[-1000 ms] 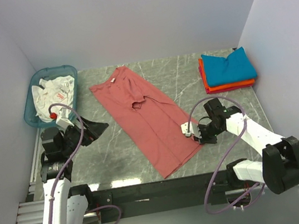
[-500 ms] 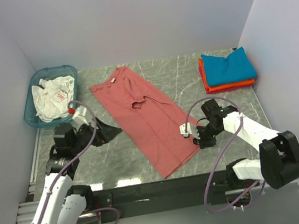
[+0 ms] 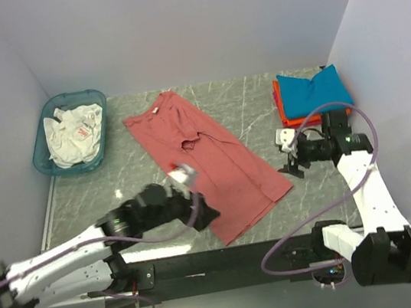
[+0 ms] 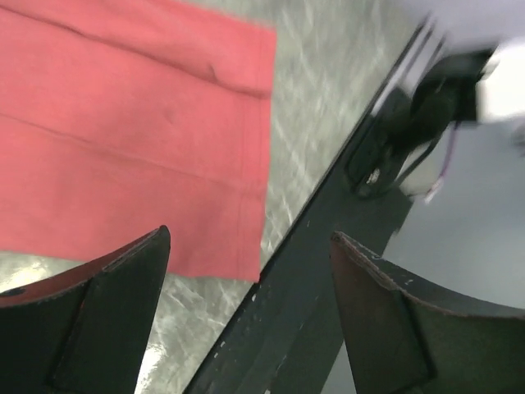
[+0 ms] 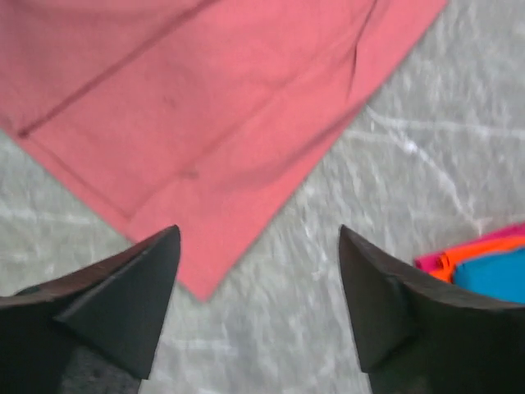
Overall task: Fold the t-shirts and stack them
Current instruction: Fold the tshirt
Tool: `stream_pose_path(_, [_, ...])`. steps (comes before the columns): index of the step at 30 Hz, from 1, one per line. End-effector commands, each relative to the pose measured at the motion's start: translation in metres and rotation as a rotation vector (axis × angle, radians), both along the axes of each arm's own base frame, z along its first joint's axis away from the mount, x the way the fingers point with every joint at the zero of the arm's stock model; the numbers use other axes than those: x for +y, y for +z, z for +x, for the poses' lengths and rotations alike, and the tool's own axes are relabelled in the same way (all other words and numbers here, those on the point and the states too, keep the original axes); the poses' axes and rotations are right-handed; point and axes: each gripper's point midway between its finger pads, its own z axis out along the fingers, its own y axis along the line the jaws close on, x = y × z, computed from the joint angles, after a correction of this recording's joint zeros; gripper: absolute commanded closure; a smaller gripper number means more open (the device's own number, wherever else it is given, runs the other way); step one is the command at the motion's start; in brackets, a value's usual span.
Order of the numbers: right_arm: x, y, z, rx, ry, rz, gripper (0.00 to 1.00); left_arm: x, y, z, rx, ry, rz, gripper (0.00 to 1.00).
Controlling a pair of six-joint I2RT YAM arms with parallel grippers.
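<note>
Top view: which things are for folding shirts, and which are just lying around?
For the job: dusty-red t-shirt, teal-blue folded t-shirt, orange folded t-shirt beneath it.
Lying about: nothing; the teal plastic basket and crumpled white cloth inside it are for the job too.

Items on site

A translucent teal basket (image 3: pixel 40 144) sits at the far-left corner of the grey marbled table (image 3: pixel 245 105), holding crumpled white fabric (image 3: pixel 71 134) (some red print visible). A black rail (image 3: pixel 229 257) runs along the near edge.
</note>
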Motion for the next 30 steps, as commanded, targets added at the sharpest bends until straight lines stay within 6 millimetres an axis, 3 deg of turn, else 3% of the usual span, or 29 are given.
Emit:
stream_pose_path(1, [0.018,-0.006,-0.007,-0.102,0.093,0.098,0.14,-0.025,-0.021,0.004,-0.127,0.042,0.208,0.17])
stream_pose_path(3, [0.017,-0.022,-0.012,-0.141,0.168,0.044,0.14,-0.037,-0.029,-0.002,-0.162,0.038,0.274,0.19])
stream_pose_path(4, [0.014,-0.028,-0.014,-0.129,0.184,0.025,0.14,-0.044,-0.046,-0.005,-0.157,0.022,0.328,0.22])
stream_pose_path(6, [0.012,-0.041,-0.023,-0.059,0.231,0.022,0.17,-0.058,-0.054,-0.013,-0.169,0.004,0.345,0.25])
stream_pose_path(7, [0.005,-0.037,-0.019,-0.055,0.225,0.024,0.18,-0.063,-0.072,-0.016,-0.159,-0.009,0.396,0.28])
stream_pose_path(9, [0.001,-0.044,-0.028,0.041,0.253,0.045,0.2,-0.072,-0.08,-0.021,-0.164,-0.006,0.431,0.3])
stream_pose_path(10, [-0.006,-0.039,-0.023,0.046,0.243,0.044,0.21,-0.074,-0.096,-0.021,-0.162,-0.003,0.484,0.32])
stream_pose_path(11, [-0.006,-0.038,-0.03,0.079,0.267,0.059,0.23,-0.079,-0.098,-0.02,-0.164,0.007,0.495,0.33])
stream_pose_path(13, [-0.014,-0.04,-0.024,0.116,0.269,0.081,0.23,-0.084,-0.117,-0.024,-0.16,0.0,0.551,0.38])
stream_pose_path(17, [-0.019,-0.046,-0.025,0.173,0.257,0.102,0.25,-0.097,-0.134,-0.03,-0.175,-0.007,0.614,0.4])
stream_pose_path(19, [-0.02,-0.052,-0.027,0.183,0.245,0.094,0.25,-0.096,-0.148,-0.034,-0.181,-0.014,0.669,0.43])
stream_pose_path(27, [-0.025,-0.063,-0.023,0.192,0.216,0.07,0.26,-0.098,-0.163,-0.042,-0.178,-0.04,0.723,0.45])
stream_pose_path(30, [-0.025,-0.064,-0.023,0.193,0.216,0.068,0.26,-0.089,-0.173,-0.039,-0.19,-0.015,0.791,0.54])
